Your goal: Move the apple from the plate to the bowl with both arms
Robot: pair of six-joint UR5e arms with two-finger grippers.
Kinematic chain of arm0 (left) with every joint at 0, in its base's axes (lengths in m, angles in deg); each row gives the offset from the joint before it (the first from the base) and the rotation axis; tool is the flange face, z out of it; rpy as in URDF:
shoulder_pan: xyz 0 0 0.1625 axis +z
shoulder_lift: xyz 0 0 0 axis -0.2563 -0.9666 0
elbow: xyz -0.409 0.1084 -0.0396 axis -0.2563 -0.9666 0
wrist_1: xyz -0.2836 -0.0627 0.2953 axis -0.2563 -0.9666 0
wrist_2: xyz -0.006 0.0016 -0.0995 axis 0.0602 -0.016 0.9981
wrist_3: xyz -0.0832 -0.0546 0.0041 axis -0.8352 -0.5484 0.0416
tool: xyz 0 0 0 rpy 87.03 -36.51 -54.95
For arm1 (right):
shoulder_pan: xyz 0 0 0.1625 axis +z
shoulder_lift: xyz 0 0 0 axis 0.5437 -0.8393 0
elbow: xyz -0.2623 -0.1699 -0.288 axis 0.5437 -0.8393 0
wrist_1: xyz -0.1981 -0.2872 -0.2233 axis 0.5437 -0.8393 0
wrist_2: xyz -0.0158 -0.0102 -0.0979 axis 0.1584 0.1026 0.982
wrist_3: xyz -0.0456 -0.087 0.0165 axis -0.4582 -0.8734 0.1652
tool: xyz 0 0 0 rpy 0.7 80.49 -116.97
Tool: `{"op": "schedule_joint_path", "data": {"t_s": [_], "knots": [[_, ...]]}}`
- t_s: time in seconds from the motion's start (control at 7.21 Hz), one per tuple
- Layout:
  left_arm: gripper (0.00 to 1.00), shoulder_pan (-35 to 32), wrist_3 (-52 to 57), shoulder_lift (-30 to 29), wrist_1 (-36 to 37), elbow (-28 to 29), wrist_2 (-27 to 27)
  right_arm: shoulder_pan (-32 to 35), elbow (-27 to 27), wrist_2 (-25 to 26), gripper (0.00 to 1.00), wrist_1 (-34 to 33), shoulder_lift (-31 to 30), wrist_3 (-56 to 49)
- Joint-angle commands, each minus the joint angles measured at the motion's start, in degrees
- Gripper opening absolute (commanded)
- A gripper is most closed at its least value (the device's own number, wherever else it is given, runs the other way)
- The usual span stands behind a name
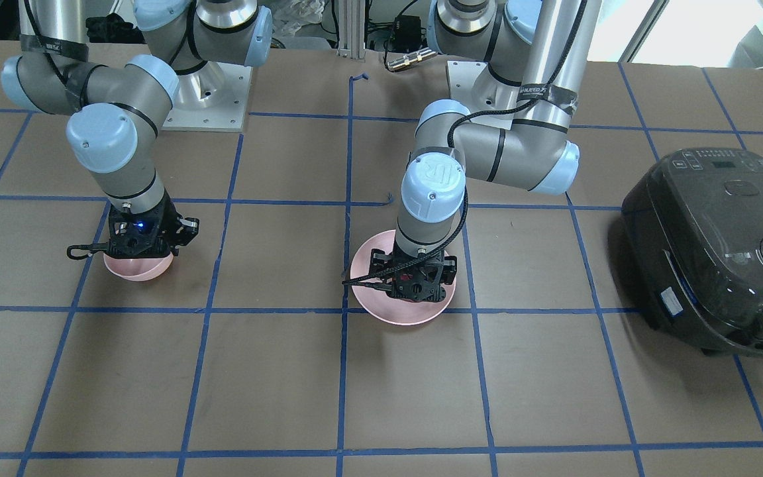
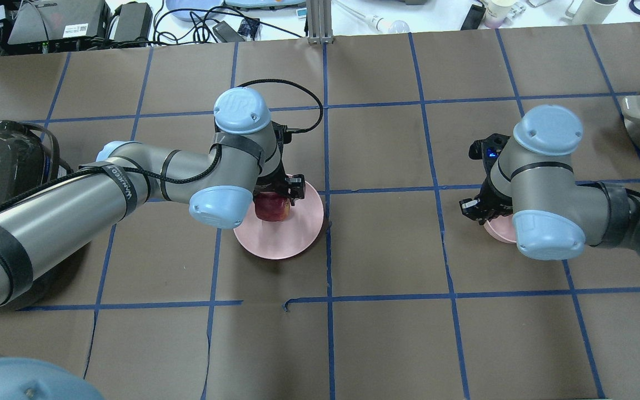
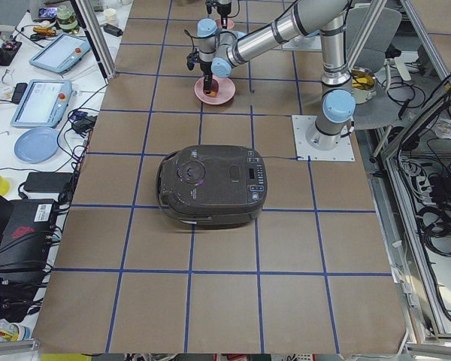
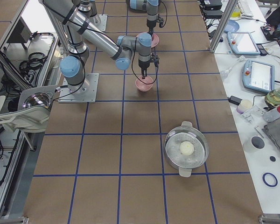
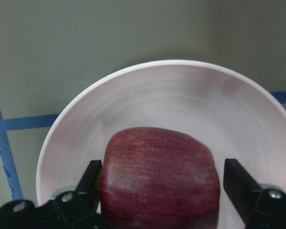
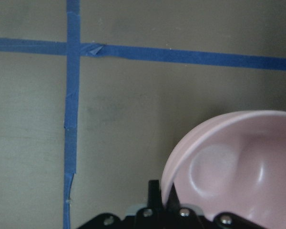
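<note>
Visibility is rough from overhead: the left gripper [image 2: 273,201] is mostly buried under its own wrist. A blue joint cap [image 2: 220,206] clips the small dark red apple [image 2: 271,208], which sits on the wide shallow pale pink plate [image 2: 284,239]. Only a sliver of the small deep pale pink bowl [image 2: 496,230] peeks out below the right gripper [image 2: 485,214].

Front camera: apple basically hidden behind black gripper frame. You do get the brown paper desk [image 1: 381,397] gridded with blue tape [image 1: 345,371], and a dark grey rice cooker [image 1: 719,252] at one end.

Side cameras are too far off for detail. They do show a white workbench [image 4: 228,79] with a tablet [image 4: 260,74], plus a steel pot [image 4: 170,147] holding a pale ball [image 4: 186,148].

Left wrist cam: jaws apart around the apple, one finger [image 5: 91,180] touching it, the other a hair off. The apple's bottom is cut off.

Right wrist cam: jaws look pinched on the bowl rim, mostly out of frame.
</note>
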Motion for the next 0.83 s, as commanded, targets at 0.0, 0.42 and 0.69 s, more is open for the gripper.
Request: {"op": "schedule_joint_path", "data": {"t_s": [0.0, 0.42, 0.69], "knots": [[0.10, 0.00, 1.10, 0.93, 0.35, 0.32, -0.01, 3.87, -2.31, 0.24, 0.00, 0.61, -0.34, 1.04], [0.04, 0.18, 1.02, 2.52, 0.00, 2.95, -0.27, 18.54, -7.06, -0.46, 0.00, -0.18, 3.86, 10.25], [0.04, 0.26, 1.02, 3.49, -0.44, 3.30, -0.27, 23.57, -7.95, -0.47, 0.00, -0.62, 5.64, 15.02]]}}
